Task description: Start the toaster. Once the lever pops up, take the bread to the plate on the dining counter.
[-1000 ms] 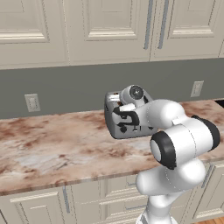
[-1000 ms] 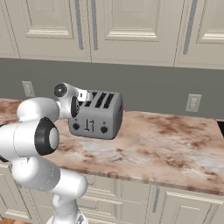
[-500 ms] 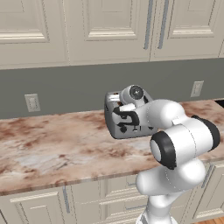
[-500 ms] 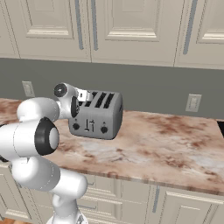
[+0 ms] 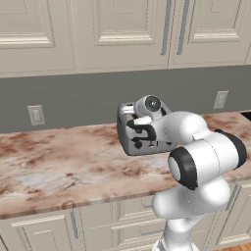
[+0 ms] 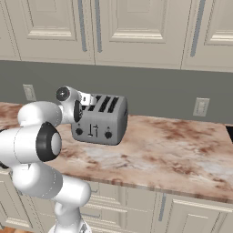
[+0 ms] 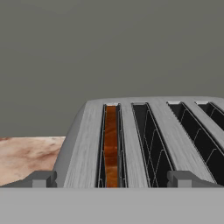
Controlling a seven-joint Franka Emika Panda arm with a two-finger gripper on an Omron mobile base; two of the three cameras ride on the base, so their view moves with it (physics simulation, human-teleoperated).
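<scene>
The silver-grey toaster [image 6: 103, 122] stands on the marble worktop, its front to me, with two black knobs and thin levers [image 6: 93, 130]. In the hand view its slotted top [image 7: 144, 131] runs away toward the wall. The bread [image 7: 111, 146] sits low in the leftmost slot, only its orange-brown edge showing. My gripper [image 7: 111, 178] hovers over the toaster's front top edge, open, its fingertips [image 7: 43, 178] wide on either side of that slot and holding nothing. From the base views the hand [image 6: 89, 100] [image 5: 133, 120] is at the toaster's left end. The plate and the dining counter are out of view.
The grey backsplash [image 6: 150, 91] rises right behind the toaster, with wall outlets [image 6: 200, 107] [image 5: 35, 115]. Cream upper cabinets [image 5: 122, 29] hang above. The marble worktop [image 6: 173, 145] stretches to both sides, with drawers below its front edge.
</scene>
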